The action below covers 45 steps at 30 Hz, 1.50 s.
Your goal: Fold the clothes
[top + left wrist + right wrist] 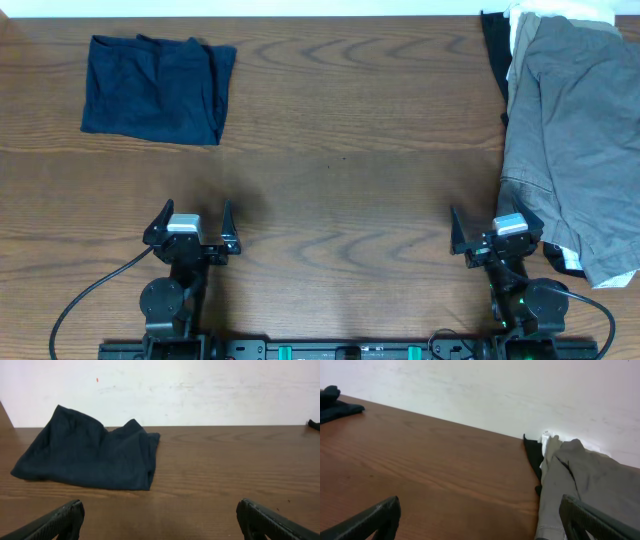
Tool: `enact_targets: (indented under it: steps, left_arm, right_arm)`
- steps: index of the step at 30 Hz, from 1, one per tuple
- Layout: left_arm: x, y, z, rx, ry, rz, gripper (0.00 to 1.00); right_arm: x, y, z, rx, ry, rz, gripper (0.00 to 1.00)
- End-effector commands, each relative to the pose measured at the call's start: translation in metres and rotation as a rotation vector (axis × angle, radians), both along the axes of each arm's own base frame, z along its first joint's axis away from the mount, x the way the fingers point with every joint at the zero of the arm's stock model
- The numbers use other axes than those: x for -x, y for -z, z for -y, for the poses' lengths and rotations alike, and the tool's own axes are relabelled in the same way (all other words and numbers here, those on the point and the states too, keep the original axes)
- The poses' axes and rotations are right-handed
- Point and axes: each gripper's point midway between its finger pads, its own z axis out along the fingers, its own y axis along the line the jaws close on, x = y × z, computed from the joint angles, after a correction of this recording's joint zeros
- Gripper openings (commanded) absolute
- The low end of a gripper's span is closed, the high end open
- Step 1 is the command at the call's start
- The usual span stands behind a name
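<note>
A navy garment [155, 90] lies folded at the far left of the table [350, 180]; the left wrist view has this navy garment [90, 460] ahead and to the left. At the right edge, mid-grey shorts [575, 140] lie spread over a pile, with a white piece [520, 25] and a black piece [493, 50] showing beneath. My left gripper [196, 208] [160, 510] is open over bare wood near the front. My right gripper [492, 213] [481, 505] is open too, its right finger beside the grey shorts [585, 485].
A pale wall stands behind the table's far edge. Bare wood runs between the navy garment and the pile. In the right wrist view the black piece [534, 452] and the white piece [547, 440] poke out at the pile's far end.
</note>
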Motion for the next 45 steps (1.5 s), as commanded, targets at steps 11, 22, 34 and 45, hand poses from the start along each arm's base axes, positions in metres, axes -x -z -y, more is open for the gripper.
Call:
enact_targets:
  steps: [11, 22, 34, 45]
  left_arm:
    - [0.001, 0.014, 0.004, 0.008, 0.018, -0.043, 0.98]
    - [0.001, 0.014, 0.004, 0.008, 0.018, -0.043, 0.98]
    - [0.001, 0.010, 0.004, 0.012, 0.018, -0.031, 0.98]
    - [-0.003, -0.037, 0.005, 0.033, 0.023, -0.076, 0.98]
  right_arm:
    - [0.000, 0.001, 0.000, -0.017, 0.000, -0.004, 0.99]
    - [-0.001, 0.000, 0.006, -0.008, 0.033, 0.000, 0.99]
    - [-0.001, -0.012, 0.005, -0.037, 0.030, 0.040, 0.99]
    - [-0.010, -0.079, 0.012, -0.076, 0.070, 0.042, 0.99]
